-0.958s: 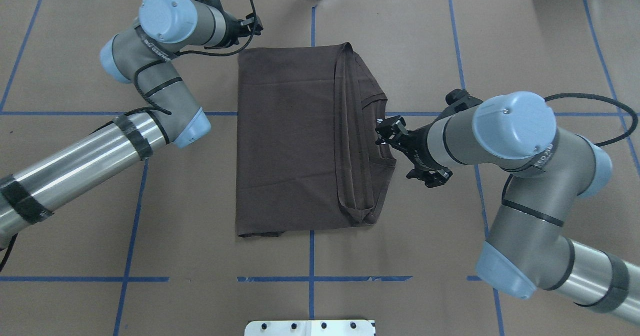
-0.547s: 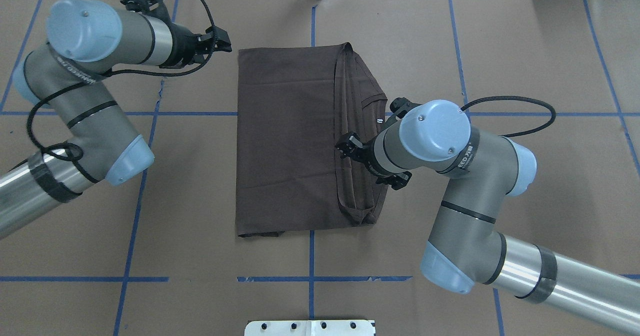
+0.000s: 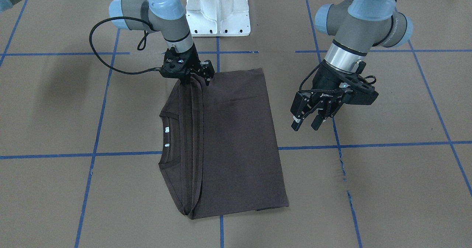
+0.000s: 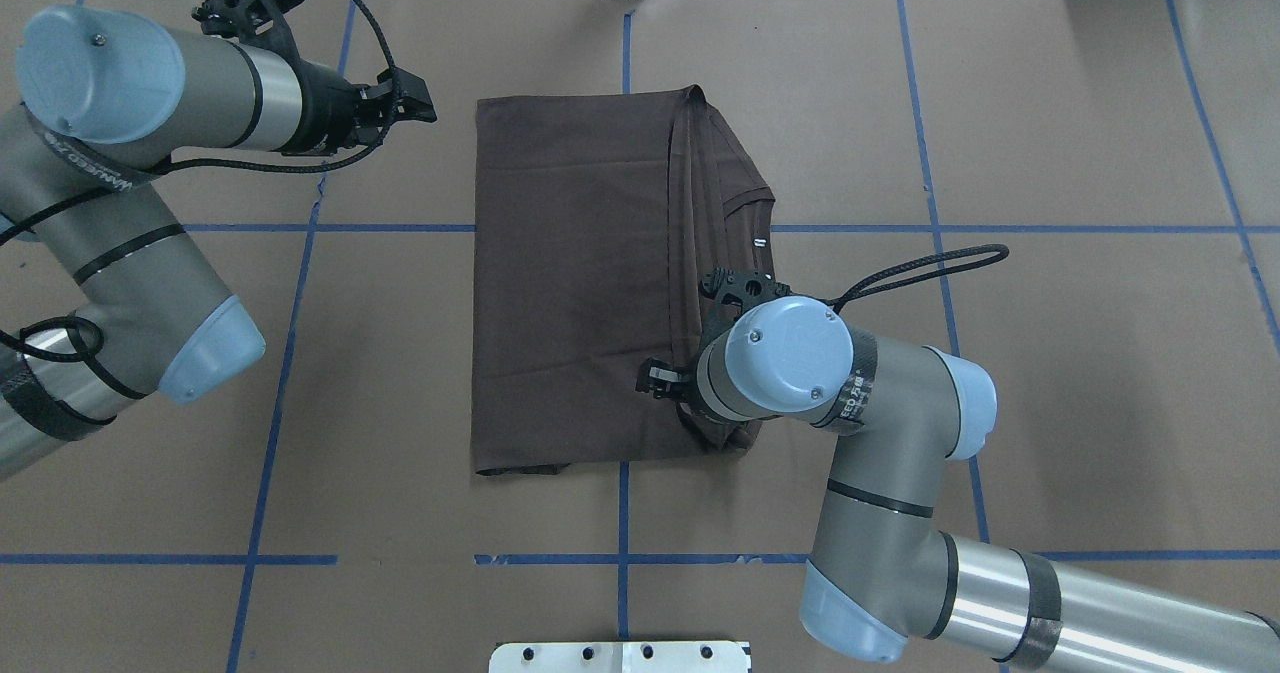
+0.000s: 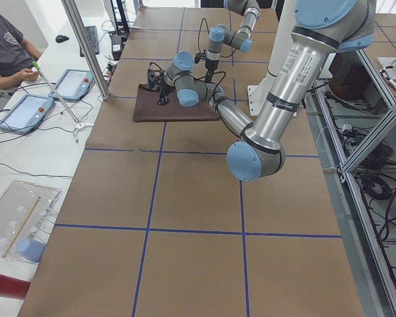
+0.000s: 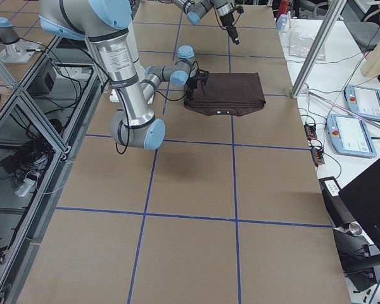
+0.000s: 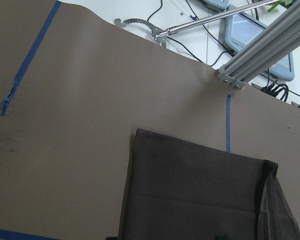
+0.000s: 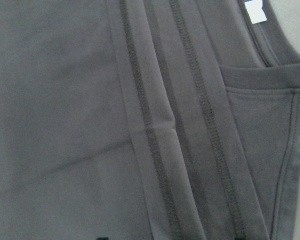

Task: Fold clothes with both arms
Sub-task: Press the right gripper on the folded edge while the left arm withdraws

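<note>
The dark brown-grey T-shirt [image 4: 570, 283] lies folded into a flat rectangle on the brown paper, with its collar and white neck tags [image 3: 166, 129] on the robot's right side. Stacked hems [image 8: 190, 140] run along that side. My right gripper [image 3: 190, 78] is down at the hem strip near the shirt's corner closest to the robot. Its fingers are wide open. My left gripper [image 3: 306, 122] hangs open and holds nothing above bare paper, off the shirt's far left corner [image 4: 480, 105].
The white pedestal base [image 3: 217, 8] stands at the robot's side of the table. Blue tape lines [image 4: 620, 558] grid the paper. Beyond the far edge are aluminium posts [image 5: 86, 46], tablets [image 6: 361, 101] and a seated person [image 5: 6, 46].
The left arm drew back to the left, off the shirt's far corner. The right arm swung from the collar side over the shirt to the hem strip near the robot.
</note>
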Robot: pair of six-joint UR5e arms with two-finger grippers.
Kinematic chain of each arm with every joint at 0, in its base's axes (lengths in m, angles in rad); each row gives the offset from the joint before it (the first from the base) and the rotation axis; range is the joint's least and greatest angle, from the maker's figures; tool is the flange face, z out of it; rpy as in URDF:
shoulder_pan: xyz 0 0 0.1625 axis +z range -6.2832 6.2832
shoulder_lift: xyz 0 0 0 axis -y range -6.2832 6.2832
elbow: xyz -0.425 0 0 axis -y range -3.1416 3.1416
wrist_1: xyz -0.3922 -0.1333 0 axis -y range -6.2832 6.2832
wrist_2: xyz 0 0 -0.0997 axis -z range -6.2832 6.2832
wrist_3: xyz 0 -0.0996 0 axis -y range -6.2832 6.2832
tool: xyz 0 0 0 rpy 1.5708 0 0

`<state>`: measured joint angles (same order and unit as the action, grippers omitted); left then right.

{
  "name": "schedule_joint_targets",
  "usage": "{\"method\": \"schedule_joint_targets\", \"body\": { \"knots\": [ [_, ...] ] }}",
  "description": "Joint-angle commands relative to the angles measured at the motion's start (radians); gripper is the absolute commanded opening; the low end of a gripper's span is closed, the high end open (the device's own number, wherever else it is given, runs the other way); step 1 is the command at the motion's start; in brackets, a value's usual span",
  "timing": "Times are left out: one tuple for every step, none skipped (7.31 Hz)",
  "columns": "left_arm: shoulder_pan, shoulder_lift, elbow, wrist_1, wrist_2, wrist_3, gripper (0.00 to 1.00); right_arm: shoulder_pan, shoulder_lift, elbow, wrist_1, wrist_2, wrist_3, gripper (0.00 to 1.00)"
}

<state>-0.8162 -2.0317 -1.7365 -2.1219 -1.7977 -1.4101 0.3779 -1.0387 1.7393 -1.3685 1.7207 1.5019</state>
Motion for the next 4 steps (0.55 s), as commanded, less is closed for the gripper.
{"method": "schedule_joint_targets", "body": {
  "knots": [
    [0.000,0.001,0.000,0.000,0.000,-0.013,0.72,-0.014,-0.001,-0.007,0.000,-0.030,-0.113,0.71],
    [0.002,0.001,0.002,0.000,0.000,-0.015,0.72,-0.019,-0.001,-0.001,0.002,-0.032,-0.114,0.52],
    [0.002,0.001,0.003,0.000,0.000,-0.015,0.72,-0.019,-0.006,0.006,0.002,-0.033,-0.114,0.16],
    [0.002,-0.001,0.008,-0.001,0.000,-0.015,0.72,-0.017,-0.011,0.009,0.005,-0.032,-0.114,0.00]
  ]
}}
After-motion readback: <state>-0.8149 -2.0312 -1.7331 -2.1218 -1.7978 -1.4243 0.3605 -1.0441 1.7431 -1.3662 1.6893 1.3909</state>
